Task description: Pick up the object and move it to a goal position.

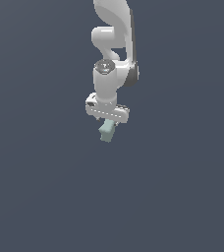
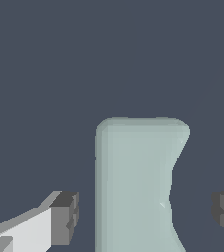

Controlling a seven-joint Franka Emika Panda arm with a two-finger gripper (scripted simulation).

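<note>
The gripper (image 1: 108, 124) hangs over the block (image 1: 106, 131), which sits directly under the arm (image 1: 112, 49) on a plain dark grey floor (image 1: 45, 197). In the wrist view the block (image 2: 136, 187) lies between the two dark finger pads (image 2: 65, 219), and there is a clear gap on each side, so the gripper is open wide and has hold of nothing. One side of the block curves inward, and the pad on that side stands further off than the other. The step in hand looks like lowering the open gripper over the block before the closing grasp. To grasp the block well, I judge the pads should come in evenly, low enough on the block to bear on its flat faces rather than its rounded top edge; the waisted side may give a poorer seat, so a slow, centred squeeze seems wise. How far down the block the fingers reach cannot be told from the exterior view. No goal marker shows in either picture, so where the block must go cannot be told. As for containers, none is visible: no box, tray or bin.
</note>
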